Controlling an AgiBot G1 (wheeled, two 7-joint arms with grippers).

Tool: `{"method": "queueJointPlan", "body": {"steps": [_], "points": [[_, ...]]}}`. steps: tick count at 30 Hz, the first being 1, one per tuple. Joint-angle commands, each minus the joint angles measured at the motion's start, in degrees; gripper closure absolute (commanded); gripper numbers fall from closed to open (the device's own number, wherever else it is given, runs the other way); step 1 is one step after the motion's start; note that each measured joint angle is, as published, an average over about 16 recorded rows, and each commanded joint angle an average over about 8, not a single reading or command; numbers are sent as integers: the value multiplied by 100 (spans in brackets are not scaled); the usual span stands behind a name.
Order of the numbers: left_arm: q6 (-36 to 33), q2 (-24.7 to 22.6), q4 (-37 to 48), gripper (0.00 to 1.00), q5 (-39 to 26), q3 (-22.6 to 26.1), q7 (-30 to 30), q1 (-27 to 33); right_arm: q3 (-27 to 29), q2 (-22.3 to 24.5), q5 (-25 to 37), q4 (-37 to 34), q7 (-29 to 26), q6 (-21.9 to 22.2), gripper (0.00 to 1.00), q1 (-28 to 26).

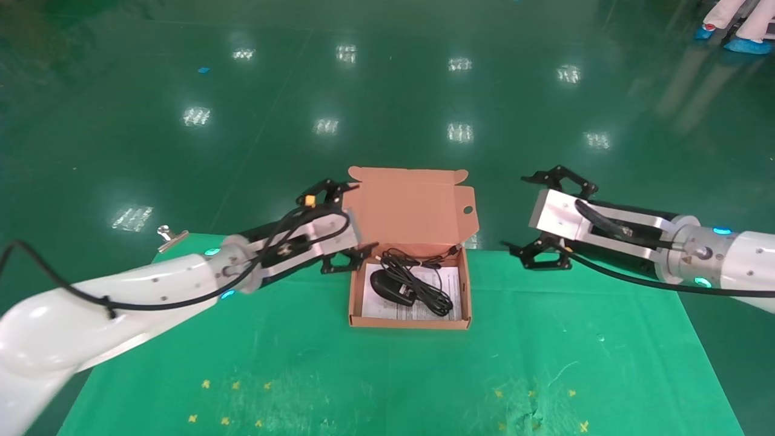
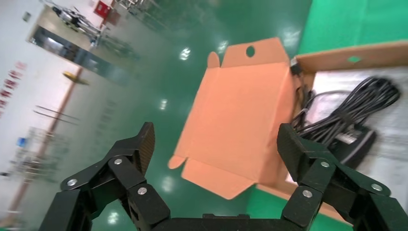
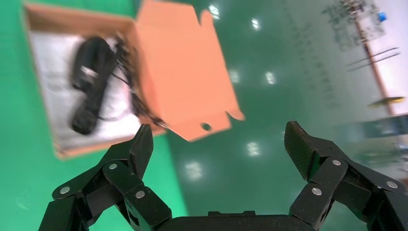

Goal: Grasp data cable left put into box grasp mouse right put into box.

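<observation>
The orange-pink box [image 1: 409, 323] stands open in the middle of the green table, its lid [image 1: 412, 206] upright at the back. Inside, on a white sheet, lie the black mouse [image 1: 386, 284] and the bundled data cable [image 1: 424, 287], which runs across beside and partly over it. My left gripper [image 1: 365, 216] is open and empty, just left of the box's back corner. My right gripper [image 1: 516, 212] is open and empty, to the right of the lid. The left wrist view shows the lid [image 2: 240, 110], cable [image 2: 356, 103] and mouse [image 2: 358, 144]. The right wrist view shows the box [image 3: 96, 144] and its blurred contents.
A green mat [image 1: 387, 375] covers the table, with small yellow marks near its front. A metal clip [image 1: 171, 236] sits at the back left corner. The shiny green floor lies beyond. A person's feet in blue shoe covers [image 1: 748, 45] are at the far right.
</observation>
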State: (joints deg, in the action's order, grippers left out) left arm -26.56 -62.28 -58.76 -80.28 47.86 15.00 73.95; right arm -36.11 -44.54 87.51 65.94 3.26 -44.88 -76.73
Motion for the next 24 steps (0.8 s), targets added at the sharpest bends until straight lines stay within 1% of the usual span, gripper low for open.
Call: {"method": "queueJointPlan", "body": {"steps": [1,15,21,24], "points": [[-270,125,-68,0,176,-146,-118,-57,91,43,-206,34,-63,-184,0,68],[-2079,958,-521,0,1350,-1119,-905,-435,698,330,-1585,265,-486,-1417,0,527],[-2761,1273,-692,0,1793,-1487,-1202,-578,926,439,-2105,352,-646,-1882,0,699],[-2926,1349,-733,0,1901,-1576,-1275,-613,982,465,-2231,373,-685,-1995,0,741]]}}
